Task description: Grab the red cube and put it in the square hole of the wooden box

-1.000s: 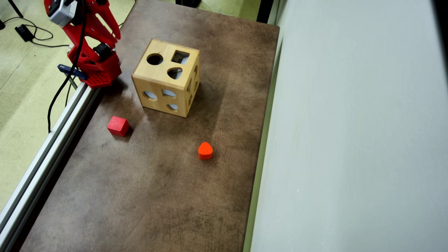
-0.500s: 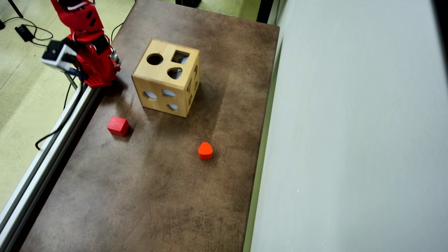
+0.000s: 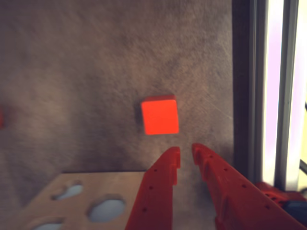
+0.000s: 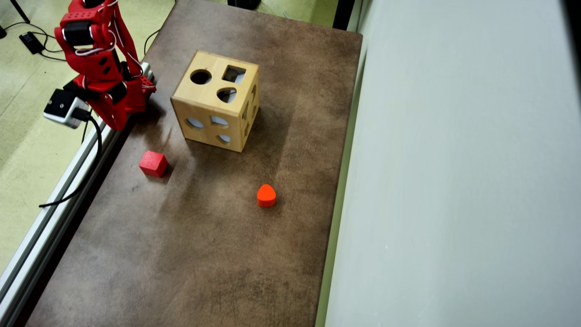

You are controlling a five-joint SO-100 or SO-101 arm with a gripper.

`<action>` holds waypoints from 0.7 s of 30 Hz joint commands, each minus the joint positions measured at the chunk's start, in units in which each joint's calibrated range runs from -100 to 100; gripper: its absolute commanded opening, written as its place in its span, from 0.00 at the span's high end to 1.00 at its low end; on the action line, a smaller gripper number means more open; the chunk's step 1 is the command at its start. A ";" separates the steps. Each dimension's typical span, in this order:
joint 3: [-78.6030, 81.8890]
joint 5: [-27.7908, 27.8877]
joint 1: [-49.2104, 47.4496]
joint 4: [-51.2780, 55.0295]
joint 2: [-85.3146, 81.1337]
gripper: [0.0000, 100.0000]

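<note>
The red cube [image 4: 153, 163] sits on the brown table near its left edge, in front of and left of the wooden box [image 4: 213, 109]. The square hole [image 4: 233, 74] is on the box's top face, beside a round hole and a rounded one. My gripper [image 4: 117, 121] hangs over the table's left edge, behind the cube and apart from it. In the wrist view the cube [image 3: 159, 116] lies just beyond my gripper [image 3: 186, 151], whose fingers stand a narrow gap apart with nothing between them. A side of the box [image 3: 129, 184] fills the lower left.
An orange-red rounded block [image 4: 266, 195] lies in front of the box towards the right. A metal rail [image 4: 68, 181] runs along the table's left edge, on the right in the wrist view [image 3: 273, 96]. A pale wall panel [image 4: 454, 181] borders the right side.
The arm has unfolded and turned; the wrist camera swung down and left, and the gripper now points down at the table edge. Cube, box and rounded block have not moved.
</note>
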 commanded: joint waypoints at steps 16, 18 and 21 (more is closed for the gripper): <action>15.09 1.07 0.32 -14.23 -0.63 0.76; 16.34 1.12 0.25 -15.44 -0.63 0.75; 17.77 1.17 0.17 -15.92 -0.63 0.75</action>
